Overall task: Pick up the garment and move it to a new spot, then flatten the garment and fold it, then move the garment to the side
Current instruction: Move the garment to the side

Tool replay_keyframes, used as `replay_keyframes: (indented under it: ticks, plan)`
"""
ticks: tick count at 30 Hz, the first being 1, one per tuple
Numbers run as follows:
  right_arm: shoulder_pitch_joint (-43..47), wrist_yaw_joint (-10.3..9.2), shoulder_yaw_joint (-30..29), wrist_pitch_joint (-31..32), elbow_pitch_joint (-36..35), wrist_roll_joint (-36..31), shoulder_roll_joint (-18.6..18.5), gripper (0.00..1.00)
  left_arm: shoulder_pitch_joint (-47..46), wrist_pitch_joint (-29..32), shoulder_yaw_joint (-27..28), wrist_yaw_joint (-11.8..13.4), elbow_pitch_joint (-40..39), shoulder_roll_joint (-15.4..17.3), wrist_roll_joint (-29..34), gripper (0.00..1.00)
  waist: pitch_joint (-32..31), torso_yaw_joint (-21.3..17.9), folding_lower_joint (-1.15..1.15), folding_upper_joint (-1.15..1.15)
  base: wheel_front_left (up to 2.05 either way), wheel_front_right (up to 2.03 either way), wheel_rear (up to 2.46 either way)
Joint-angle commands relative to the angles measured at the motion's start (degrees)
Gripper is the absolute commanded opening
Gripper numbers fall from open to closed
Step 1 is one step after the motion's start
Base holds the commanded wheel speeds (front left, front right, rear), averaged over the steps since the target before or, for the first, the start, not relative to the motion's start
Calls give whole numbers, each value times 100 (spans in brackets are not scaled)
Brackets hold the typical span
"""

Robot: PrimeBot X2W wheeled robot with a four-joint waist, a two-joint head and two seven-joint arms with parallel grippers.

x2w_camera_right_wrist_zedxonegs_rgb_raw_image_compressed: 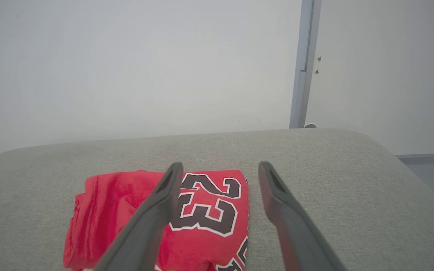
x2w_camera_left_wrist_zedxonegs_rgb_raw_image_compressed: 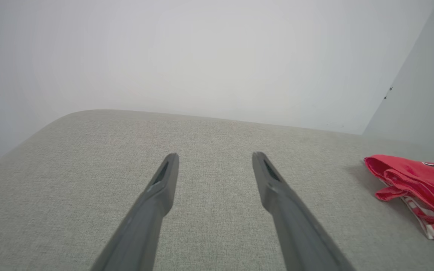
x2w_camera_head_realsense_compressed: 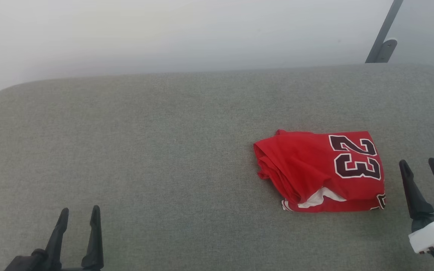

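Head view looks down on a wide grey fabric-covered cushion point(x2w_camera_head_realsense_compressed: 156, 158) with rounded far corners, set against a plain pale wall point(x2w_camera_head_realsense_compressed: 164, 34). A slim grey post point(x2w_camera_head_realsense_compressed: 384, 30) slants up the wall at the far right.

The red jersey point(x2w_camera_head_realsense_compressed: 307, 169) lies folded into a compact, roughly rectangular bundle on the right part of the cushion, well apart from its edges. Its top layer shows a black, white-edged "23" toward the bundle's right end. Loose red folds bunch at the left end, and a strip of white cloth and red-and-white striped trim peeks out along the near edge.

The right gripper point(x2w_camera_head_realsense_compressed: 417, 162) sits just beside the jersey's right edge, apart from it, fingers spread and holding nothing. In the right wrist view its two dark fingers point(x2w_camera_right_wrist_zedxonegs_rgb_raw_image_compressed: 277, 195) stand apart above the bundle, one over the numbered panel, the other over bare cushion.

The left gripper point(x2w_camera_head_realsense_compressed: 80, 209) rests at the lower left, well apart from the jersey, fingers likewise spread and empty over bare fabric.
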Motion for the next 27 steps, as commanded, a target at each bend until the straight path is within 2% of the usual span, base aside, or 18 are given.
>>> replay_keyframes:
  ticks: [1,10,17,21,27]
  plan:
    - [64,-1,-10,22,-29,-51,27,100,-21,-23,-13,-9,-18,14,66,100,-12,-7,0,0,0,0,0]
    - [21,0,-41,122,-116,-70,94,100,-63,-24,-70,-9,-33,22,68,100,10,8,0,0,0,0,0]
    - [-211,0,83,347,-166,-55,-14,100,-244,-24,-173,-9,-49,55,75,100,196,20,0,0,0,0,0]
    - [-540,-1,169,888,-71,0,-169,100,-467,-24,-277,-9,-58,88,63,100,399,2,0,0,0,0,0]
    - [-1250,0,450,2273,98,77,-679,100,-946,-24,-607,-9,26,173,39,100,787,33,0,0,0,0,0]
